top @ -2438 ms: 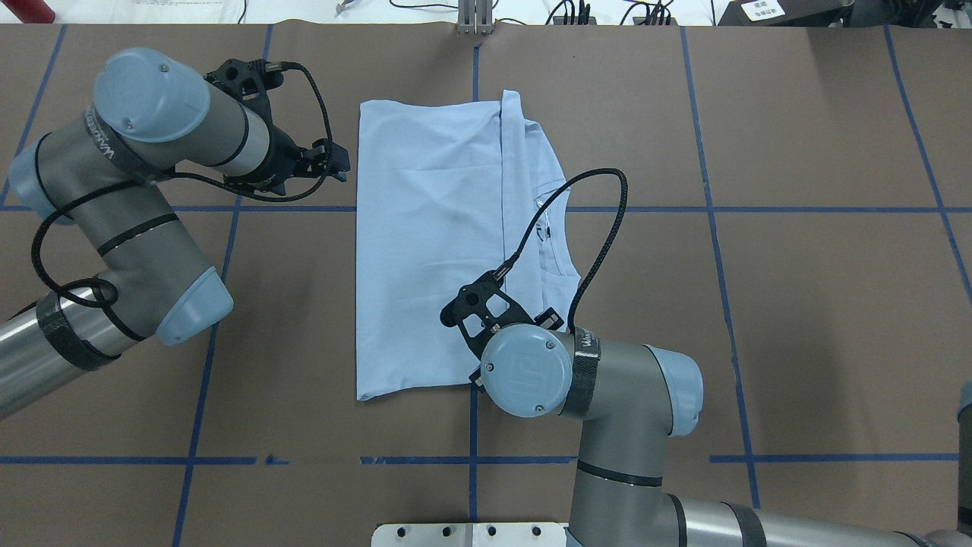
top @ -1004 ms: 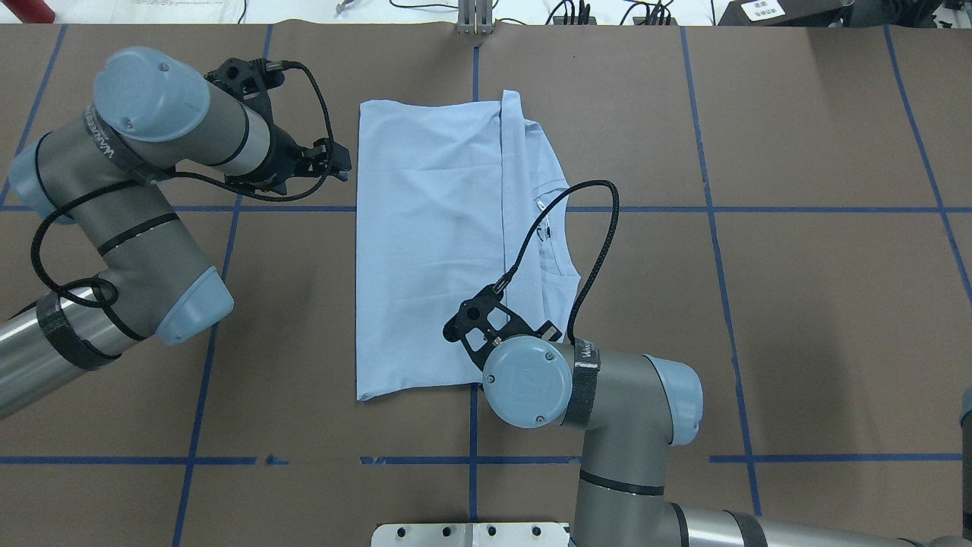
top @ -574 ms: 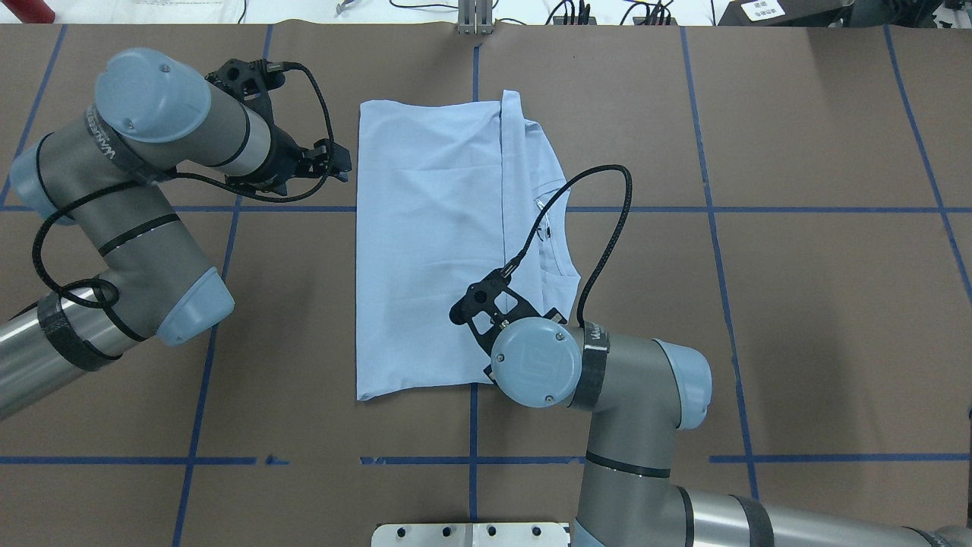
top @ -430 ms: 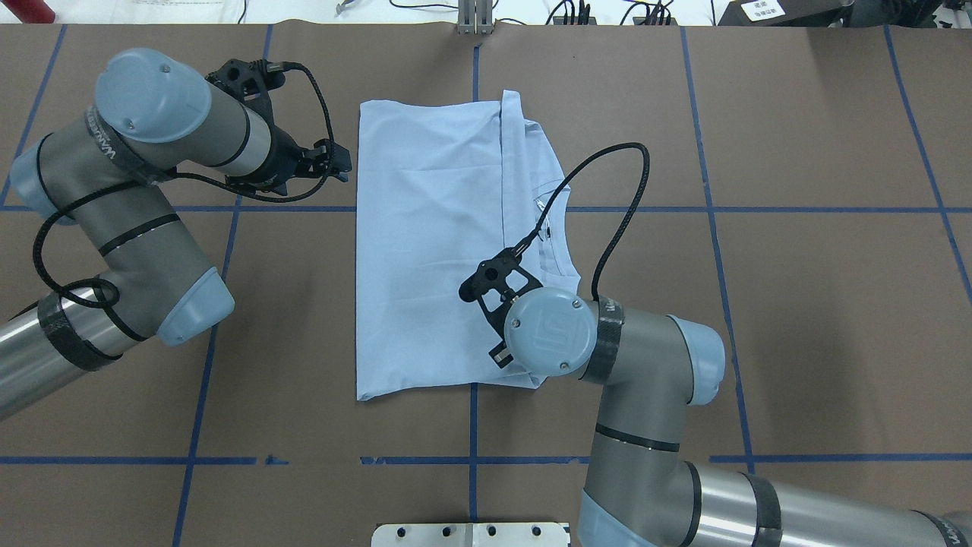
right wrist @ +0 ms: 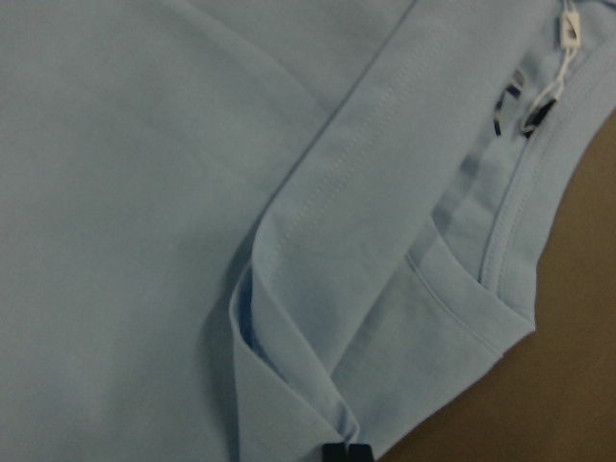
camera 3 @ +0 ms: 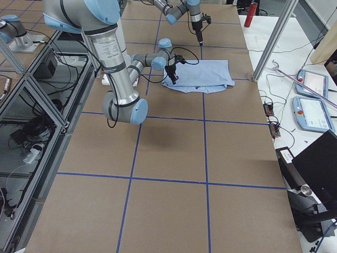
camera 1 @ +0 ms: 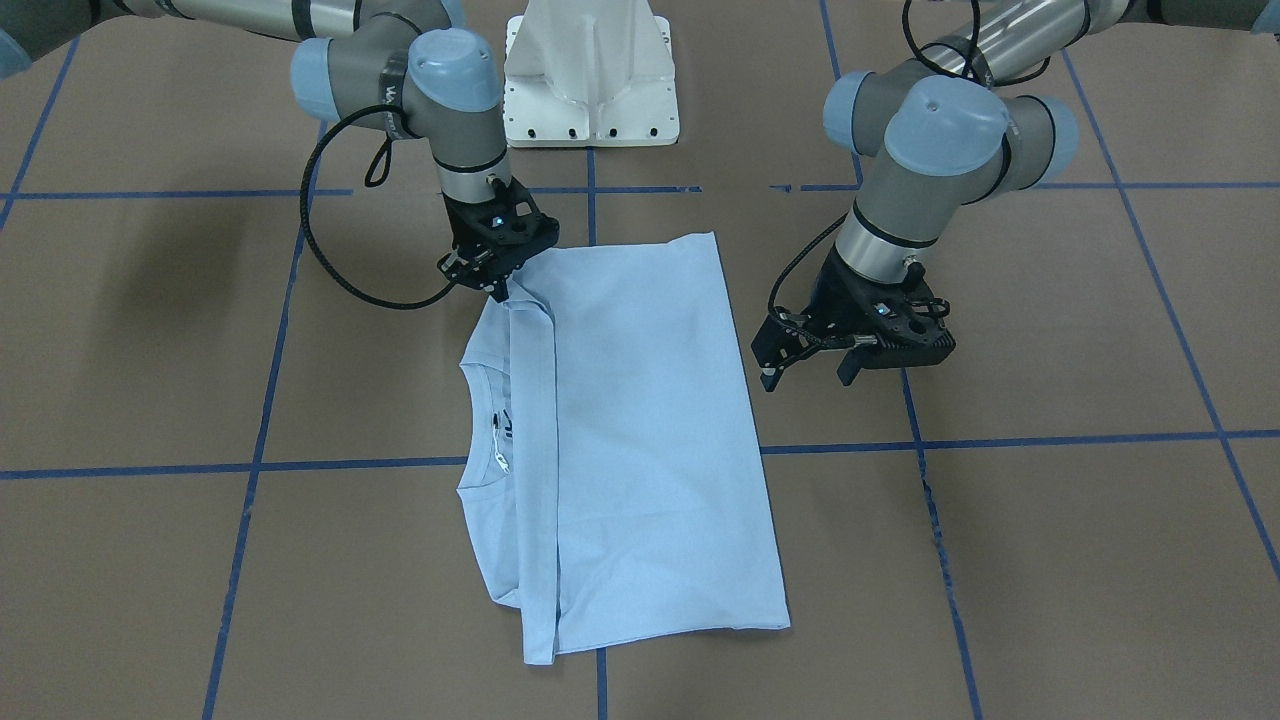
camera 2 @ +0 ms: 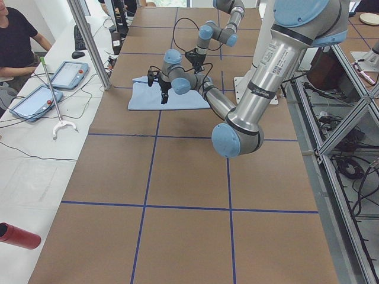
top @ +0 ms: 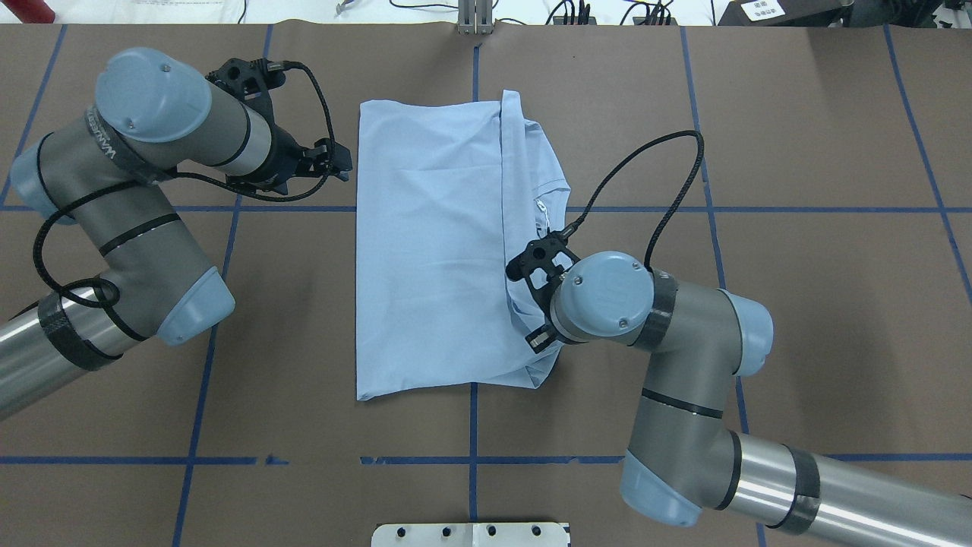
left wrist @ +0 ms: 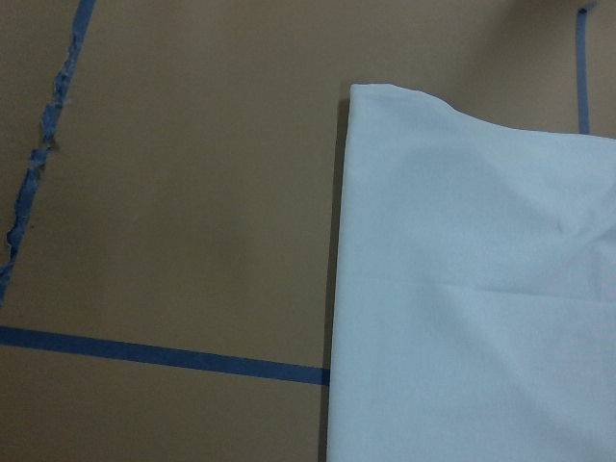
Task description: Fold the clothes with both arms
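Observation:
The pale blue T-shirt (camera 1: 640, 430) (top: 433, 251) lies folded lengthwise on the brown table, its collar (camera 1: 470, 430) and neck label (right wrist: 563, 38) showing on one side. My right gripper (camera 1: 497, 287) (top: 541, 339) is shut on the shirt's corner nearest the robot, on the collar side. The cloth there is raised and bunched in a pinched fold (right wrist: 289, 385). My left gripper (camera 1: 808, 376) (top: 339, 163) hovers open over bare table just beside the shirt's opposite long edge (left wrist: 337, 289), touching nothing.
The white pedestal base (camera 1: 590, 70) stands at the robot's edge of the table. Blue tape lines (top: 759, 209) grid the brown surface. A person (camera 2: 15, 35) sits at a side bench with tablets (camera 2: 68, 74). A red cylinder (camera 3: 251, 13) lies at the table's end.
My right arm swung to the right and farther from the robot and its gripper closed on the shirt's corner, bunching the collar-side layers. The left arm has not moved.

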Available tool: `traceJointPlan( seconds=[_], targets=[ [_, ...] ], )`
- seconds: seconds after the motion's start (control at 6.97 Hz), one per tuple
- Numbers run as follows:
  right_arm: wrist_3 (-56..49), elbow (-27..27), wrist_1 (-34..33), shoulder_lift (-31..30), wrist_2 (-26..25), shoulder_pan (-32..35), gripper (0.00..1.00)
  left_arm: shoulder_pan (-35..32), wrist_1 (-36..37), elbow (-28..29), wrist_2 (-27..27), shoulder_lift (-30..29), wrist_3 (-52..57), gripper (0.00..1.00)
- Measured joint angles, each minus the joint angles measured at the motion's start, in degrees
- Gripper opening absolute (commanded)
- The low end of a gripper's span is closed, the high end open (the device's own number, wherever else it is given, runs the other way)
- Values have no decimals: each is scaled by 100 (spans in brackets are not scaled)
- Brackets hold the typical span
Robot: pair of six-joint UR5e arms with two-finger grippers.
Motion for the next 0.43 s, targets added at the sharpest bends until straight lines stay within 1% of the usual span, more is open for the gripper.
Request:
traceJointPlan(
  seconds=[0.14, 0.29, 0.43],
  targets=[
    [444, 188, 29, -308, 341, 113, 0, 0, 0, 3, 7, 0, 1, 100],
    [1138, 597, 35, -749, 644, 183, 6, 0, 0, 5, 13, 0, 2, 100],
    [1739, 1083, 25, -1196, 912, 211, 27, 0, -6, 16, 20, 1, 2, 100]
  ],
)
